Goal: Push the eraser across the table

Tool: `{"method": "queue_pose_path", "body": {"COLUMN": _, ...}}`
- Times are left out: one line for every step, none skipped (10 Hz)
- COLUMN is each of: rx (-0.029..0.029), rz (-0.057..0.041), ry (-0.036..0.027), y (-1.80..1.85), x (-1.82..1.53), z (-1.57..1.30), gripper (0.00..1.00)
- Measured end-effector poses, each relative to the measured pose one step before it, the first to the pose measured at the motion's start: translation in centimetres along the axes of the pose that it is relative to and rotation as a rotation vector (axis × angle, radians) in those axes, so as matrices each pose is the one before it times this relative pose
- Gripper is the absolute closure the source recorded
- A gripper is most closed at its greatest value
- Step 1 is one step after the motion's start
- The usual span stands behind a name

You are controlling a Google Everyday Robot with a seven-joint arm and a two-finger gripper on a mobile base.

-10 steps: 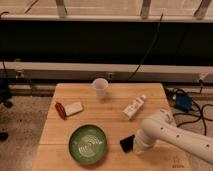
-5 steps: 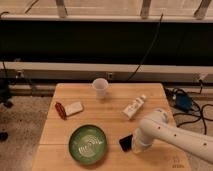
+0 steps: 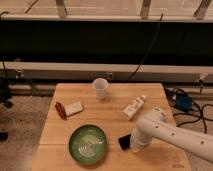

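Observation:
The eraser [image 3: 124, 142] is a small flat black block lying on the light-brown wooden table [image 3: 112, 107], just right of the green plate. My white arm comes in from the lower right, and its gripper [image 3: 135, 144] is down at the table right against the eraser's right side. The gripper's end is mostly hidden by the arm's white casing.
A green plate [image 3: 88, 144] lies left of the eraser. A white cup [image 3: 100, 88] stands at the back middle. A white bottle [image 3: 134, 107] lies at the right. A white block [image 3: 75, 108] and a red object [image 3: 60, 110] lie at the left. Cables run on the floor at the right.
The arm and gripper have shifted slightly left, and the eraser has slid a little left toward the green plate.

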Motion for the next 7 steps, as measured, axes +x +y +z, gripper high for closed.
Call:
{"method": "queue_pose_path", "body": {"rx": -0.00084, "rz": -0.00348, "ry": 0.00154, "y": -0.067, "x": -0.055, "z": -0.012, "gripper": 0.98}}
{"method": "queue_pose_path", "body": {"rx": 0.00004, "rz": -0.00371, "ry": 0.00059, "y": -0.132, "x": -0.097, "z": -0.018, "gripper": 0.98}}
{"method": "queue_pose_path", "body": {"rx": 0.00016, "rz": -0.00744, "ry": 0.00077, "y": -0.237, "x": -0.208, "z": -0.007, "gripper": 0.98}}
{"method": "queue_pose_path", "body": {"rx": 0.00068, "rz": -0.00142, "ry": 0.00117, "y": -0.036, "x": -0.001, "z": -0.040, "gripper": 0.98}}
{"method": "queue_pose_path", "body": {"rx": -0.00038, "rz": -0.00384, "ry": 0.00045, "y": -0.063, "x": -0.078, "z": -0.003, "gripper": 0.98}}
{"method": "queue_pose_path", "body": {"rx": -0.00145, "rz": -0.00841, "ry": 0.00073, "y": -0.186, "x": -0.223, "z": -0.015, "gripper": 0.98}}
{"method": "queue_pose_path", "body": {"rx": 0.00034, "rz": -0.00706, "ry": 0.00062, "y": -0.170, "x": -0.132, "z": -0.037, "gripper": 0.98}}
